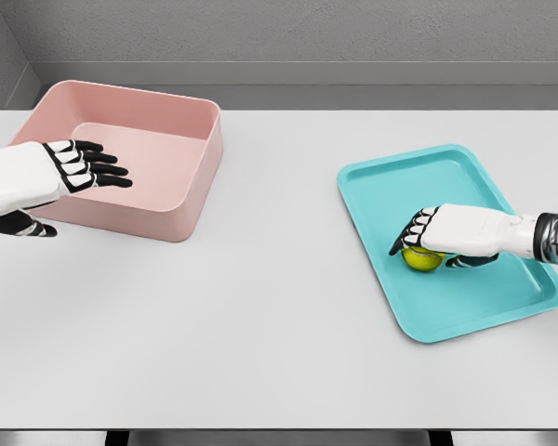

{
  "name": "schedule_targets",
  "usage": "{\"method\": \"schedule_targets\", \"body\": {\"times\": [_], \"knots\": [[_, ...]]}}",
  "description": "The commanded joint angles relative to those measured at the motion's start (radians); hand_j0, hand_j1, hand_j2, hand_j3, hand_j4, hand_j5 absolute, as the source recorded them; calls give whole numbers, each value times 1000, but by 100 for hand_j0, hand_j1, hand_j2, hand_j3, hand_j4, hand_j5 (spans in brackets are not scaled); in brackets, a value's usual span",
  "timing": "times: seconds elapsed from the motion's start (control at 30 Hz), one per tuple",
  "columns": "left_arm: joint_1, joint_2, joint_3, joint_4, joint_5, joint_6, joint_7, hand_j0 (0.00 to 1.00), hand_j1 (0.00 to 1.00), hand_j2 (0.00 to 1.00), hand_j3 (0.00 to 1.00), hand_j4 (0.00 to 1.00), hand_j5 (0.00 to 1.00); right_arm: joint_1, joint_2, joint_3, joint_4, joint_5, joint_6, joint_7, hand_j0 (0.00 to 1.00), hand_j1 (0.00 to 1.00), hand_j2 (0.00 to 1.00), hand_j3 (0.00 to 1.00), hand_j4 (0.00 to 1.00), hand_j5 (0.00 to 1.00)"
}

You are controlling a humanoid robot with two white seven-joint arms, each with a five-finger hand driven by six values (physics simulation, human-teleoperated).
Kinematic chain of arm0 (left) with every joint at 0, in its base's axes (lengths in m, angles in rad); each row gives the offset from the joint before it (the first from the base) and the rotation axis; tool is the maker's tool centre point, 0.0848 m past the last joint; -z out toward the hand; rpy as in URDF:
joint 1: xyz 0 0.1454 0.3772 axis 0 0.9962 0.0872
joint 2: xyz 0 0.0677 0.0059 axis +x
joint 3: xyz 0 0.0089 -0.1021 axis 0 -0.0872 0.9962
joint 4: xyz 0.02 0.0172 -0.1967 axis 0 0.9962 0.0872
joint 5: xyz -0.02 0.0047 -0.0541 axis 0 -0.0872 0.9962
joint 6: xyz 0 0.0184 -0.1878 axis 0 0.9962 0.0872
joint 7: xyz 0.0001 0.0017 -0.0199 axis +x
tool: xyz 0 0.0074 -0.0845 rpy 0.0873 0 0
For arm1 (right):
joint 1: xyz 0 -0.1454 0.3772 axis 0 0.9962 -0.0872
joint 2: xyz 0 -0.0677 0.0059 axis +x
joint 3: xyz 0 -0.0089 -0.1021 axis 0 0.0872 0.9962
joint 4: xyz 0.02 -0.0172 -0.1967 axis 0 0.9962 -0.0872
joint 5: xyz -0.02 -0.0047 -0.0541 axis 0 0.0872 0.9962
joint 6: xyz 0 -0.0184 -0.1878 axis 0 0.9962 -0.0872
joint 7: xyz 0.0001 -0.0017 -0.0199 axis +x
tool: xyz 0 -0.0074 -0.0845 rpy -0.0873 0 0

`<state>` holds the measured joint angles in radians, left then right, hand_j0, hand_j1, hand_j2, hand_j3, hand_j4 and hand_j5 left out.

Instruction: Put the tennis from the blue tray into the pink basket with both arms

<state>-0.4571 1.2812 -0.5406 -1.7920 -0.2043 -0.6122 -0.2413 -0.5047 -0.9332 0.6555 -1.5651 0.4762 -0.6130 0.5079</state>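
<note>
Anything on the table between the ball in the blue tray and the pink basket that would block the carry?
Nothing visible. The right hand is curled over the tennis ball on the blue tray, and the table between tray and pink basket is bare. The left hand is open, showing over the basket's near-left side.

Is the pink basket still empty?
Empty: the pink basket shows only bare floor; the tennis ball sits on the blue tray under the right hand.

Bare worktop (279,307) stretches wide open between the pink basket (181,209) and the blue tray (391,186). The left robot hand (79,167) hangs over the basket's near-left wall, partly blocking that side; the basket's far-right interior lies unobstructed.
</note>
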Motion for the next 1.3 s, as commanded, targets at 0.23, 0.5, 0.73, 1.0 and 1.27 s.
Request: {"method": "schedule_targets", "body": {"times": [0.23,0.5,0.73,1.0,1.27], "knots": [[0,1,1,-3,6,1,0,100,100,100,100,100,100,2,-2,0,5,16,2,0,63,63,63,63,63,63],[0,3,4,-1,6,1,0,100,100,100,100,100,100,-3,-1,0,3,15,2,0,60,60,60,60,60,60],[2,9,4,-1,6,1,0,100,100,100,100,100,100,-9,-4,-8,0,6,2,1,57,57,57,57,57,57],[2,10,4,-1,6,1,0,100,100,100,100,100,100,-11,-4,-17,-16,2,2,11,55,55,55,55,55,55],[2,15,4,-1,11,1,0,100,100,100,100,100,100,-29,-4,-28,-56,1,2,26,54,54,54,54,54,54]]}}
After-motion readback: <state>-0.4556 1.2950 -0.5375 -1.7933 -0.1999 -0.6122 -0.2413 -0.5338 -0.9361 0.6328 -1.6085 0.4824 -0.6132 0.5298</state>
